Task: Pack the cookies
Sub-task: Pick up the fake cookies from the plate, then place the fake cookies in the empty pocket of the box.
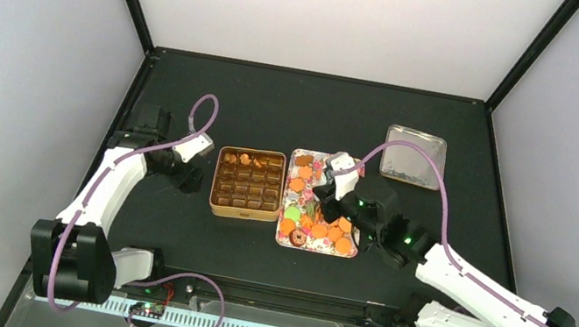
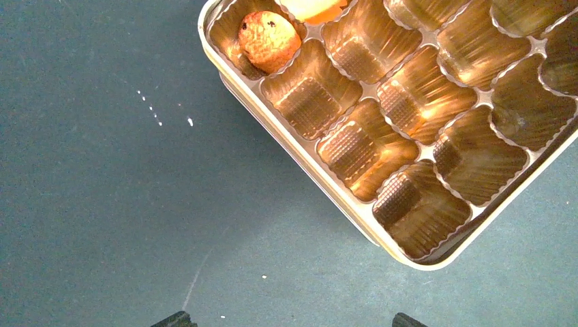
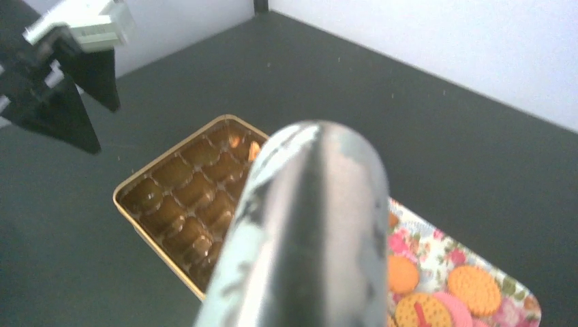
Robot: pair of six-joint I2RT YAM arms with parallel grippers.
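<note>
Black table [image 1: 277, 108] carries a gold square tin [image 1: 243, 212], three cookies [image 2: 268, 41] in its far cups; the rest lie on the floral tray [image 3: 436, 248]. Left gripper [image 2: 293, 320] spread, fingertips cut off. A blurred silver rod [image 3: 307, 225], perhaps a tool, hides the right gripper [image 1: 325, 208]; grip unclear.

Two arms [image 1: 109, 187], one gold tin [image 1: 248, 183] holding three cookies [image 2: 268, 41], one floral tray [image 3: 436, 246], one silver tray [image 1: 413, 157].
</note>
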